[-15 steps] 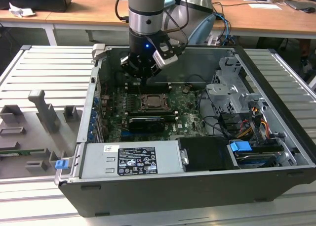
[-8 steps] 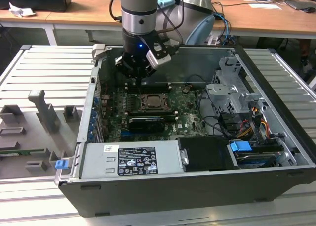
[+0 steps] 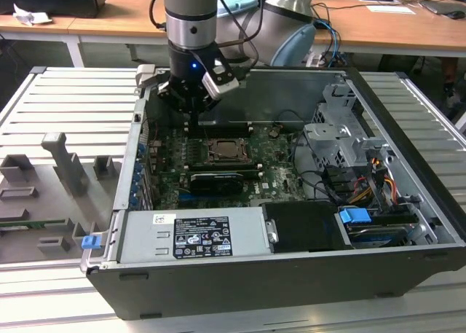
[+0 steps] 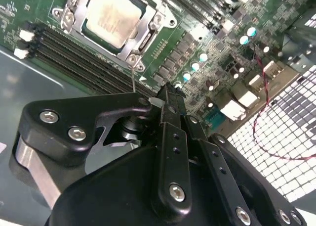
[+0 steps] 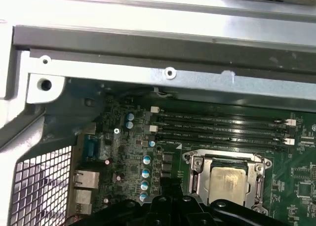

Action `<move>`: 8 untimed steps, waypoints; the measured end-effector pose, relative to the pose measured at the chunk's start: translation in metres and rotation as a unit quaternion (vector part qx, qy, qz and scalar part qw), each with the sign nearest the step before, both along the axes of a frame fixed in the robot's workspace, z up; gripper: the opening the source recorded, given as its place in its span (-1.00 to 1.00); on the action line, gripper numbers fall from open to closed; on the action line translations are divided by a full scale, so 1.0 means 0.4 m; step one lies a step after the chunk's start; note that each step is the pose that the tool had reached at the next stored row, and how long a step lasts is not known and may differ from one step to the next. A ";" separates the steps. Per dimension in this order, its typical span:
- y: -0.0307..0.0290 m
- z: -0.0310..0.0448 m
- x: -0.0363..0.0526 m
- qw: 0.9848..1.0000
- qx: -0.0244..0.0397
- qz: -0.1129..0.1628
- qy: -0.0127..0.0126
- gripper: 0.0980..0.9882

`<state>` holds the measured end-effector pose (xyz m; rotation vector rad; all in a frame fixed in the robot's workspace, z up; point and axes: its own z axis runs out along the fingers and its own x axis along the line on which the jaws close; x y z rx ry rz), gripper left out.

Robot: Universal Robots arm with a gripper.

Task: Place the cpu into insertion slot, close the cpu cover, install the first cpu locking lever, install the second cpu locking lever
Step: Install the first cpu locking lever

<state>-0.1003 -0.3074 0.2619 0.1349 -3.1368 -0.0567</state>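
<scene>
Exterior view: gripper hovering over motherboard behind socket, cpu sitting in socket, second wrist view: jaws looking closed, gripping nothing, cpu cover lying flat around cpu, first wrist view: cpu sitting beside memory slots

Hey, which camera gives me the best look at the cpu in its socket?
The second wrist view: the cpu sits close, its metal top plain, framed by the cpu cover. The first wrist view shows the cpu farther off; the exterior view shows the cpu from farthest away.
</scene>
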 end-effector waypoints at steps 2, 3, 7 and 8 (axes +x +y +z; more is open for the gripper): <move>0.007 0.000 -0.001 1.000 0.000 0.000 0.000 -0.98; 0.012 0.000 -0.001 1.000 0.000 0.000 0.000 -0.98; 0.027 -0.003 -0.001 1.000 0.000 0.000 0.000 -0.98; 0.030 -0.004 0.000 1.000 0.000 0.000 0.000 -0.98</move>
